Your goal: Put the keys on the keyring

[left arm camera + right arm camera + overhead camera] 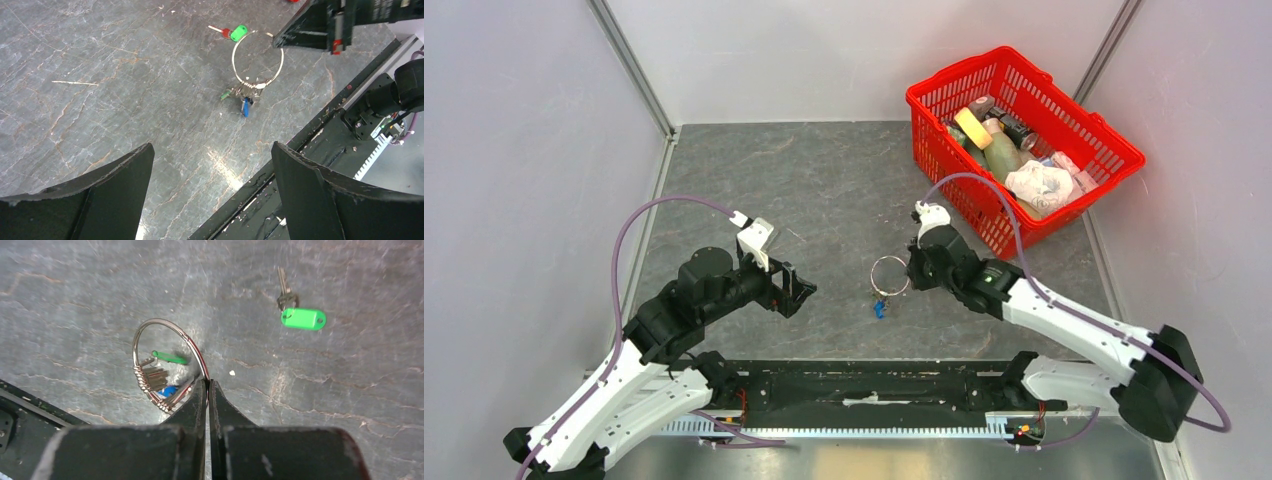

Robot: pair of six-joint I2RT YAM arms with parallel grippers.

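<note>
Red basket (944, 150) with bottles (1002, 155) inside

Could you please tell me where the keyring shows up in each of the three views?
Top external: keyring near the picture's centre, slightly low.
Left wrist: keyring upper middle, right of centre.
Right wrist: keyring left of centre, above the jaws.
Shared landmark: blue key at the ring's near side.

The silver keyring (162, 319) stands tilted, with several keys (155, 377) bunched at its low end. A loose green-tagged key (302, 318) lies on the table at two o'clock in the right wrist view.
</note>
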